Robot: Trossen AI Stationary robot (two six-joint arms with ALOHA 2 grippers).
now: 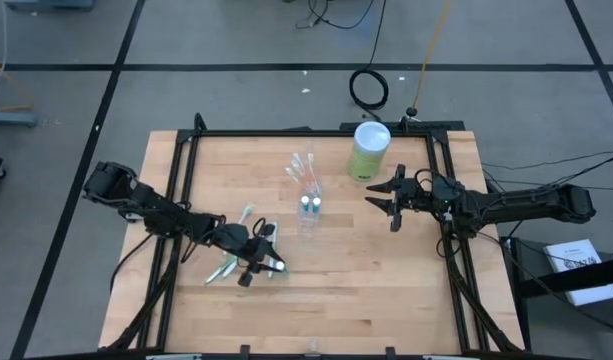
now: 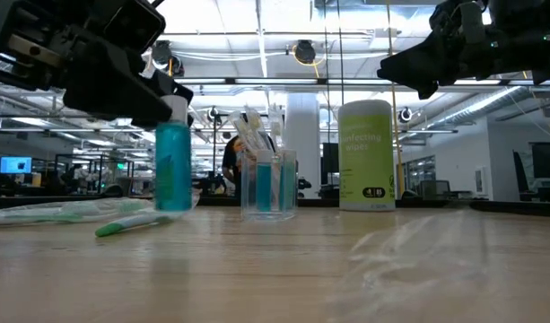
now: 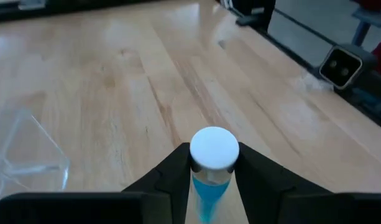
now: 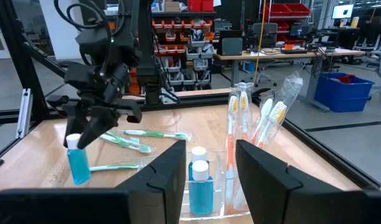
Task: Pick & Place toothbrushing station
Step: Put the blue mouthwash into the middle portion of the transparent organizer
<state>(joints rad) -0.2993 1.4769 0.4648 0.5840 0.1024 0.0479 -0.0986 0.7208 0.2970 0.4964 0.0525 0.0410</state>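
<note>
Down toward the bench's (image 1: 406, 290) front edge, left of its middle, the left hand (image 3: 212, 177) is closed on a white-capped tube of blue liquid (image 3: 210, 171), held upright among green-white toothbrushes (image 1: 226, 262). Near the bench's centre stands a clear cup (image 4: 206, 186) holding two tubes and orange-white toothbrushes (image 4: 235, 134). Beside the lime-green canister (image 1: 368, 152), the right hand (image 1: 386, 200) hovers, fingers apart, empty.
</note>
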